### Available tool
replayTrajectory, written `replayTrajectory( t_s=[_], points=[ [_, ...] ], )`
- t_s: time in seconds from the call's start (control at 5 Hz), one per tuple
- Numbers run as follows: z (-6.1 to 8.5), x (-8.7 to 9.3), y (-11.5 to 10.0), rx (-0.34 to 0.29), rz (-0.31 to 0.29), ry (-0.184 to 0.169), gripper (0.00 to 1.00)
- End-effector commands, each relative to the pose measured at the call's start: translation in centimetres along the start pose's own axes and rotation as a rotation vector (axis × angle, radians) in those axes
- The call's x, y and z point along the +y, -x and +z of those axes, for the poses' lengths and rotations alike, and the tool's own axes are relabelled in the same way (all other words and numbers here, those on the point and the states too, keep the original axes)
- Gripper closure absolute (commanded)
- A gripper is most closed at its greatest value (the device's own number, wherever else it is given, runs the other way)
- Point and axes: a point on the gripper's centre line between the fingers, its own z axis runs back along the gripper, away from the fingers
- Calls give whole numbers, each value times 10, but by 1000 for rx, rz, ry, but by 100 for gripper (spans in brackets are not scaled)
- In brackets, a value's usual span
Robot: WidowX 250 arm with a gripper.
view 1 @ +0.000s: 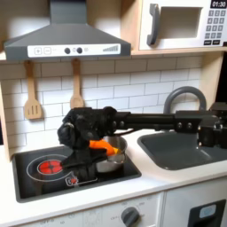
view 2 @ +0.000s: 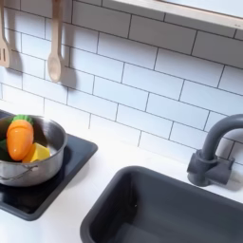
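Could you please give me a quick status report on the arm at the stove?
Black gripper low beside small silver pot, jaw state unclear. Orange toy carrot lies in pot on black stovetop. Nothing obstructing.
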Motion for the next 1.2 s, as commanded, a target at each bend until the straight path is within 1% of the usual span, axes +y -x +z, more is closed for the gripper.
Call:
replayTrajectory(
  t_s=[0.0,0.2,0.4,0.6,0.8,1.0],
  points=[
    [-1,-2,1,2,1,11,100],
    [-3,-1,1,4,2,15,100],
    [8,-3,-2,-28,-4,4,100],
    [18,0,-2,-78,64,-18,0],
    [18,2,-2,-75,44,-25,0],
    [23,3,-1,-84,52,-32,0]
  ],
)
